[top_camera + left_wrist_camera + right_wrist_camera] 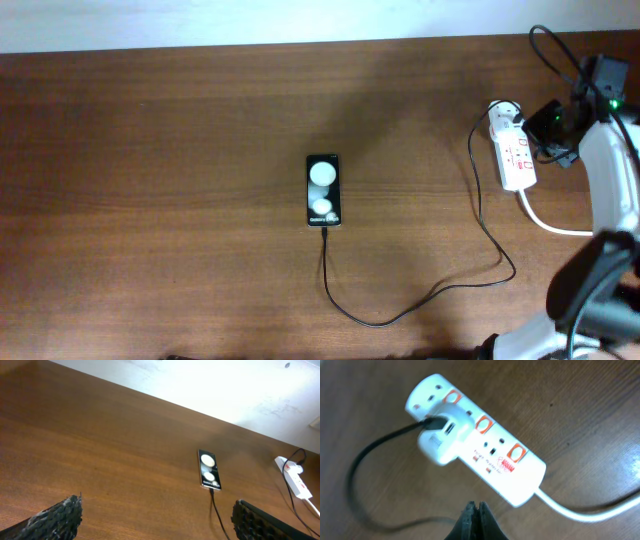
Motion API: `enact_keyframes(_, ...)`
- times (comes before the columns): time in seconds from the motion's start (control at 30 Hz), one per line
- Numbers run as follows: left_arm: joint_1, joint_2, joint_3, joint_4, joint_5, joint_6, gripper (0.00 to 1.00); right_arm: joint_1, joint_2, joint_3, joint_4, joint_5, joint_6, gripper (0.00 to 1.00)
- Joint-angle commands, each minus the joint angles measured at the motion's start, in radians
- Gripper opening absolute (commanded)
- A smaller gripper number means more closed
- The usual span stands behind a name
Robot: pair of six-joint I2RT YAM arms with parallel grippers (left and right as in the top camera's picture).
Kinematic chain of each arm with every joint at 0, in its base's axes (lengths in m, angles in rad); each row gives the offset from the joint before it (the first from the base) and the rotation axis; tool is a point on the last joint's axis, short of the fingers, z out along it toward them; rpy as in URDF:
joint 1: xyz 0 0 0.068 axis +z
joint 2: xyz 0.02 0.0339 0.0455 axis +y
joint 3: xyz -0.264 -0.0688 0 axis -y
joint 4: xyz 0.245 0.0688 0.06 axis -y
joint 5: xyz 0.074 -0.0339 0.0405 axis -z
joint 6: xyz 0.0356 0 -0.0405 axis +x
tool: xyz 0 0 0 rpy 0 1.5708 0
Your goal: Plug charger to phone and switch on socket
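Note:
The phone [323,190] lies flat at the table's middle, its black face showing two white round patches; it also shows in the left wrist view [209,469]. The thin black charger cable [400,312] runs from the phone's near end in a loop to a white adapter [442,432] plugged into the white socket strip [514,152], which has red switches [482,424]. My right gripper [477,509] is shut and empty, just off the strip's side. My left gripper [155,517] is open and empty, well short of the phone.
The strip's thick white cord [550,222] curves toward the right arm. The table's far edge meets a pale wall [225,385]. Bare brown wood [150,200] lies left of the phone.

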Motion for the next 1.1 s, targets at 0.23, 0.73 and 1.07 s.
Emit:
enact_keyframes(0.23, 0.003, -0.002, 0.002, 0.003, -0.007, 0.005, 0.99, -0.017, 0.274, 0.073, 0.168, 0.074, 0.031, 0.04)
enact_keyframes(0.73, 0.003, -0.002, 0.002, 0.003, -0.007, 0.005, 0.99, 0.071, 0.382, 0.072, 0.207, 0.046, -0.030, 0.04)
enact_keyframes(1.07, 0.003, -0.002, 0.002, 0.003, -0.007, 0.005, 0.99, -0.049, 0.011, 0.073, -0.055, 0.125, 0.044, 0.04)
